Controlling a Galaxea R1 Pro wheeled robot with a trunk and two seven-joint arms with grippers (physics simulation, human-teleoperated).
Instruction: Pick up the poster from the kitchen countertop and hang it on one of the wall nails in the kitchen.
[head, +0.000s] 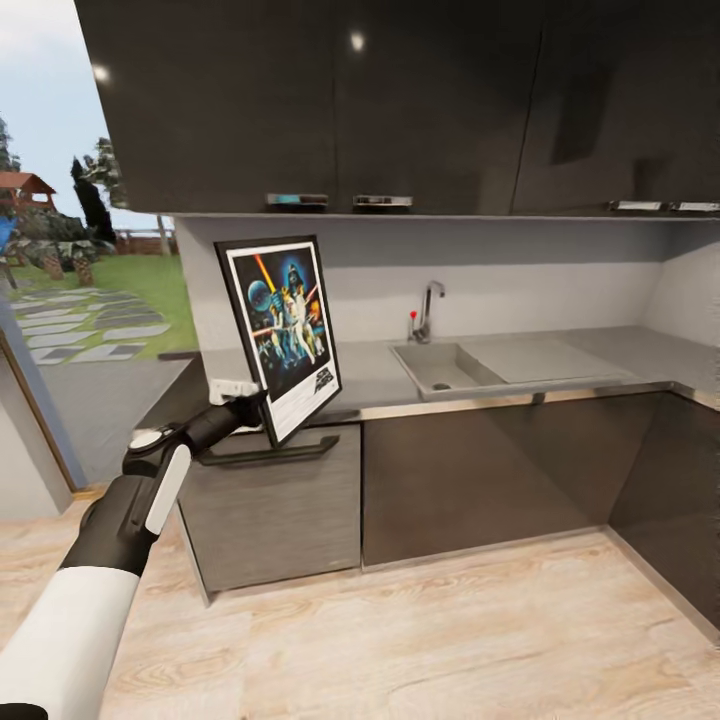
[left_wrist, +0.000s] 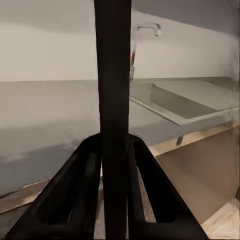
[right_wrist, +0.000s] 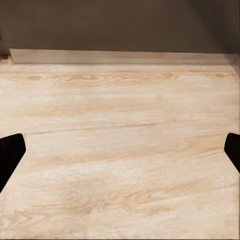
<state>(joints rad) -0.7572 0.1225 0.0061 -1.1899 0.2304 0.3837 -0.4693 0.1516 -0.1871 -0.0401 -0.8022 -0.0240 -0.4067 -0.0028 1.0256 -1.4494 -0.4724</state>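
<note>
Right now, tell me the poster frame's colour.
Black, thin, around a white border; poster shows best in the head view.

Poster (head: 282, 335) held upright in left gripper (head: 250, 408), above left end of kitchen countertop (head: 375, 375). Sink (head: 440, 368) set in countertop to its right, tap (head: 428, 310) behind sink. Upper cabinets (head: 400, 100) overhead, base cabinets (head: 450, 480) below.

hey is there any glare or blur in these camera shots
Head view: two ceiling-light glints on the glossy upper cabinets, poster sharp. Left wrist view: the poster's edge close and soft, tap smeared. Right wrist view: floor evenly lit, no glare.
</note>
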